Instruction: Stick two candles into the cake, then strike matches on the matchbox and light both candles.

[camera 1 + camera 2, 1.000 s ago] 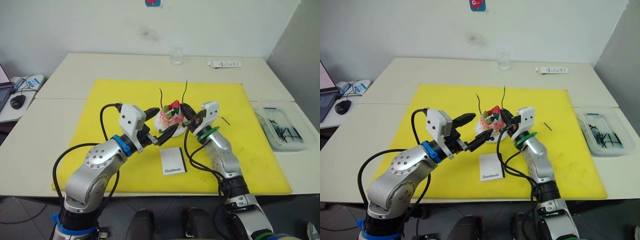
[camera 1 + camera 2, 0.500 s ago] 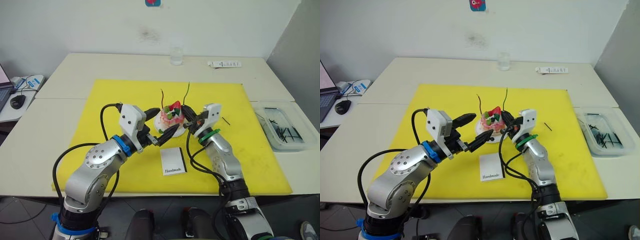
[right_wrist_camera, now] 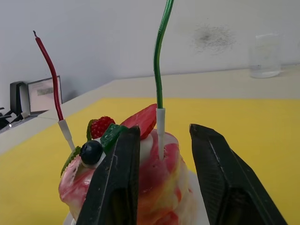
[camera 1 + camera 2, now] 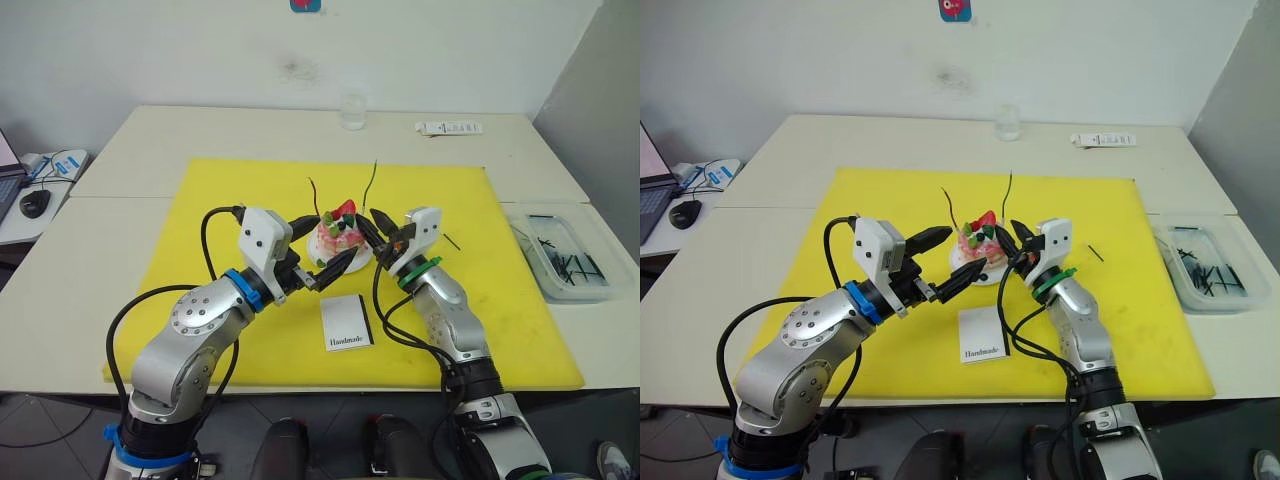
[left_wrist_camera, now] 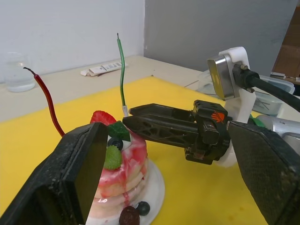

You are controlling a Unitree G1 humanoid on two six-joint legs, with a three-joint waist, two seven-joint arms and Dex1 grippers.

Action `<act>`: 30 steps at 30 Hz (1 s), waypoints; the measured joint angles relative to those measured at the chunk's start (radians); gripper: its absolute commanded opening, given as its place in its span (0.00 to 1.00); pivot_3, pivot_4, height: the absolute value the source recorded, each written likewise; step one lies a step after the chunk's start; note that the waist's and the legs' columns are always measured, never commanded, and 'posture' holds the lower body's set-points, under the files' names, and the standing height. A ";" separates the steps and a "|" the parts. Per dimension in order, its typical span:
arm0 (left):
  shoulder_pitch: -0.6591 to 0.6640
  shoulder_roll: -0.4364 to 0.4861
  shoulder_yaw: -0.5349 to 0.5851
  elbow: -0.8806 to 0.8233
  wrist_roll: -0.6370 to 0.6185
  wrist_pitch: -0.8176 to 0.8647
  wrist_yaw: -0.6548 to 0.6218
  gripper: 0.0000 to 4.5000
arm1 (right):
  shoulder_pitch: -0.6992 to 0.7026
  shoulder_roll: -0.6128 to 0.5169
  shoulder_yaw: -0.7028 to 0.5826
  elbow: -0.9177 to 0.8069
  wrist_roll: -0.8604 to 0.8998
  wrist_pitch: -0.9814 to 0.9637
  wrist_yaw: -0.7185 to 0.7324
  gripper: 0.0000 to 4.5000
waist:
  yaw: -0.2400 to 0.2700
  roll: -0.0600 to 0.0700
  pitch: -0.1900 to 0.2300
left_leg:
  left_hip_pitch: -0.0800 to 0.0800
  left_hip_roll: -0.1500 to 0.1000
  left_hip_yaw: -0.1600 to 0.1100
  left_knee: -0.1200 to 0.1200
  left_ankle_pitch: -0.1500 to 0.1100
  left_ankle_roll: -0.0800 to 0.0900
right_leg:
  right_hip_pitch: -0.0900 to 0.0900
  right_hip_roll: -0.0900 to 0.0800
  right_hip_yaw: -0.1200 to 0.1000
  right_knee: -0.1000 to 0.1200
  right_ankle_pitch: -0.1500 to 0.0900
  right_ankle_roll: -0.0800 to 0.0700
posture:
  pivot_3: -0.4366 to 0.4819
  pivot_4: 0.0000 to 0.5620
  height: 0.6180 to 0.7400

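Observation:
The pink cake [image 4: 338,236] stands on its white plate [image 5: 157,187] in the middle of the yellow mat. A green candle [image 3: 159,70] and a dark red candle [image 3: 48,70] both stand in its top, white ends down. My right gripper [image 4: 373,228] is open at the cake's right side, its fingers either side of the green candle's white end without touching it. From the cake's near left, my left gripper [image 4: 322,246] is held wide open and empty, facing the cake. The white matchbox [image 4: 347,322] lies on the mat in front of the cake. One match [image 4: 452,241] lies to the right.
The yellow mat [image 4: 220,220] covers the middle of the white table. A clear tray [image 4: 565,255] holding several dark matches sits at the right edge. A glass [image 4: 352,110] and a white strip [image 4: 448,128] stand at the back; a mouse [image 4: 36,203] is far left.
My right gripper has opened, letting go of the green candle, which stays standing in the cake. The red candle now leans a little further left. The left arm has not moved.

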 measured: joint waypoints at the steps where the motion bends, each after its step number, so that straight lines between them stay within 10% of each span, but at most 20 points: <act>1: 0.000 0.002 0.000 0.000 0.000 0.000 -0.001 1.00 | 0.006 -0.013 -0.002 -0.033 0.005 0.012 0.002 0.38 | 0.000 0.000 0.000 | 0.000 0.000 0.000 0.000 0.000 0.000 | 0.000 0.000 0.000 0.000 0.000 0.000 | 0.48 0.27 1.00; 6: 0.025 0.056 0.009 0.001 -0.001 -0.002 -0.036 1.00 | 0.067 -0.115 -0.004 -0.207 0.033 0.097 0.057 0.38 | 0.000 0.000 0.000 | 0.000 0.000 0.000 -0.001 0.000 0.000 | 0.000 0.000 0.000 -0.001 -0.001 -0.001 | 0.48 0.27 1.00; 15: 0.193 0.206 0.154 -0.059 -0.264 0.192 -0.133 1.00 | 0.145 -0.465 0.037 -0.465 0.089 0.346 0.284 0.82 | 0.001 0.000 0.001 | 0.000 0.001 -0.002 -0.002 0.000 0.000 | -0.001 -0.006 -0.003 0.000 -0.007 -0.011 | 0.48 0.27 1.00; 24: 0.096 0.451 0.131 0.249 -1.374 0.525 0.409 1.00 | 0.132 -0.653 0.171 -0.541 0.015 0.470 0.398 0.21 | 0.002 -0.001 0.003 | 0.000 -0.002 -0.005 -0.002 0.000 0.000 | 0.000 -0.009 -0.006 0.000 -0.008 -0.009 | 0.48 0.27 1.00; 30: -0.077 0.412 0.056 0.472 -1.461 0.622 0.519 1.00 | 0.162 -0.637 0.237 -0.548 -0.050 0.430 0.393 0.01 | 0.006 -0.004 0.004 | -0.001 -0.004 -0.003 -0.001 0.000 0.000 | 0.000 -0.009 -0.006 -0.001 -0.007 -0.007 | 0.48 0.27 1.00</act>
